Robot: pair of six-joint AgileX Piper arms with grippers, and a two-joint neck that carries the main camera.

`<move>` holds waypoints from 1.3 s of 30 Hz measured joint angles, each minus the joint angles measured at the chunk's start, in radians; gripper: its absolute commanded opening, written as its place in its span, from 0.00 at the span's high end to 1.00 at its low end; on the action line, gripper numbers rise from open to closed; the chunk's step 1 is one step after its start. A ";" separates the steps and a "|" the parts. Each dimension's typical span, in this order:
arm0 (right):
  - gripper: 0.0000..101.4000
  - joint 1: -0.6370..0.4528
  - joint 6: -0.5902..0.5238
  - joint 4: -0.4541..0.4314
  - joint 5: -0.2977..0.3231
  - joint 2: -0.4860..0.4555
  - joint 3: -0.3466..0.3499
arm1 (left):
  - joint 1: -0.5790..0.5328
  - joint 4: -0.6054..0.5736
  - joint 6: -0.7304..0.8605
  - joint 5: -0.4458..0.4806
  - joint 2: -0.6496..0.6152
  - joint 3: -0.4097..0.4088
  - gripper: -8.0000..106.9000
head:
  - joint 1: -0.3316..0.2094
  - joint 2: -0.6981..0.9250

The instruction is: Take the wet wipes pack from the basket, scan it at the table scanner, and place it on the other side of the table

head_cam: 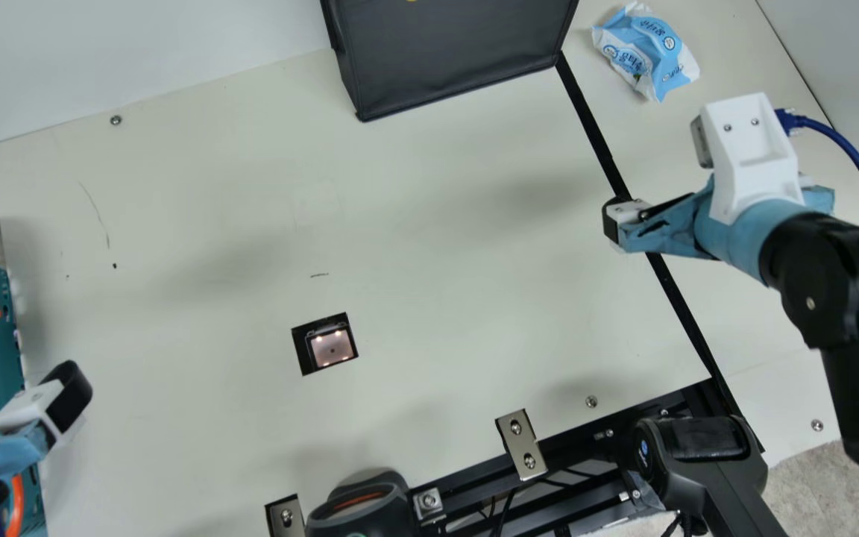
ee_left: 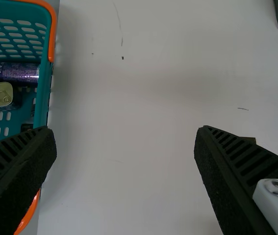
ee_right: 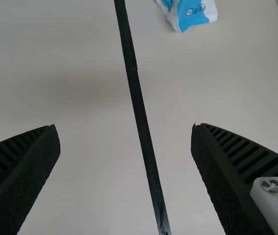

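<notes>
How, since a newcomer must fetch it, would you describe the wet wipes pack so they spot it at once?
On the cream table, find the big, boxy black bag at the far edge. A black strip starts by its right corner; just across it lies the wet wipes pack. It is soft, rumpled, light blue and white, unlike the larger dark bag nearby.

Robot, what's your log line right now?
wet wipes pack: right of black strip; left pincer: open, empty; right pincer: open, empty; table scanner: lit
</notes>
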 measured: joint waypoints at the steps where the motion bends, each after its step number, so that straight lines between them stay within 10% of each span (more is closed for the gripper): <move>1: 0.06 0.000 0.000 0.000 0.001 0.000 0.000 | 0.000 0.000 0.000 0.000 0.000 0.000 0.15 | 0.000 0.000; 27: 0.06 0.307 0.090 -0.013 0.290 -0.120 -0.403 | 0.041 0.090 0.037 0.137 -0.105 -0.269 0.15 | -0.002 0.344; 39: 0.06 0.309 0.090 -0.015 0.297 -0.124 -0.410 | 0.041 0.090 0.037 0.137 -0.105 -0.269 0.15 | 0.000 0.345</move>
